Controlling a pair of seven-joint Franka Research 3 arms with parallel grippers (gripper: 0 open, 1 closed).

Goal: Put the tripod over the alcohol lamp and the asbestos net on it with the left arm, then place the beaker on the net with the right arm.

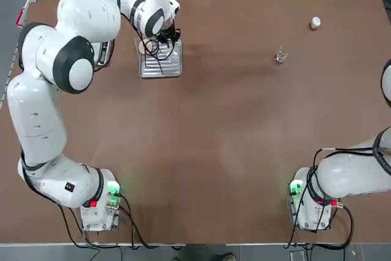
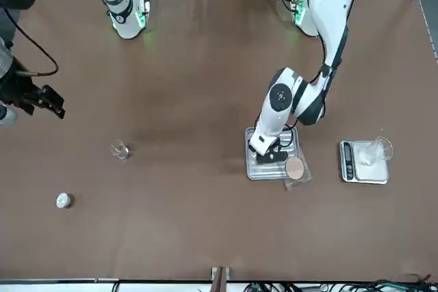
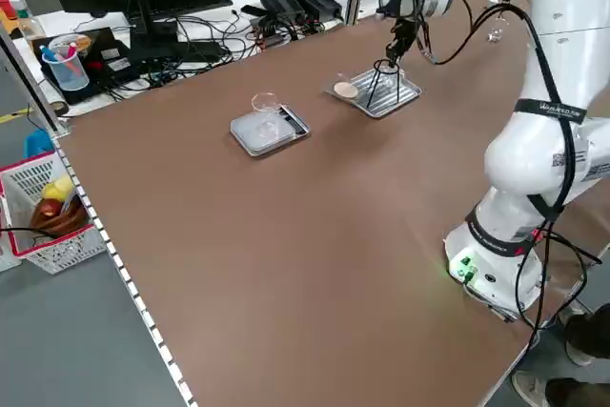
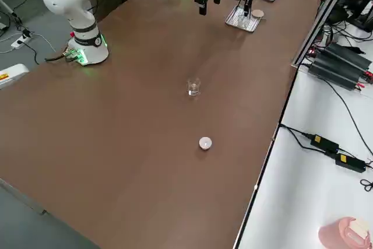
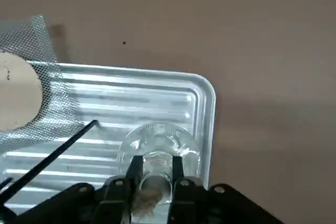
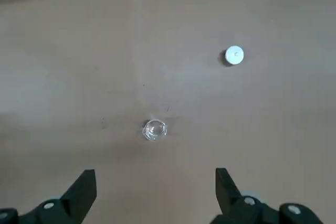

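- Left arm: I have it stretched to the far side of the table (image 1: 214,139), with the left gripper (image 5: 156,169) pointing down into the ribbed metal tray (image 5: 157,90).
- Left claw state: in the left wrist view the two fingers are drawn in close on either side of the narrow top of the alcohol lamp (image 5: 157,142) and pinch it. The lamp's round glass base rests on the tray floor near one rounded corner.
- Tray contents: the lamp and the tripod (image 3: 381,83), which stands upright on its legs in the tray. One thin black leg (image 5: 58,148) runs across the ribs just beside the lamp.
- Asbestos net (image 5: 31,40): it lies at the tray's far corner on the left-arm side. One part of the mesh overlaps the tray rim and the rest lies on the table. The peach-beige disc faces up.
- Right arm: the right gripper (image 6: 155,187) hangs above the table on its own side, its fingers spread wide apart and holding nothing.
- Beaker (image 6: 154,129): it stands upright on the bare table on the right arm's side, well apart from the tray. I cannot tell whether it holds anything.
- A small white bottle (image 6: 234,55) stands near the beaker, farther from the arm bases.
- A flat scale (image 2: 363,165) sits beyond the tray on the left arm's outer side. A second clear container (image 2: 378,148) rests on its platform.
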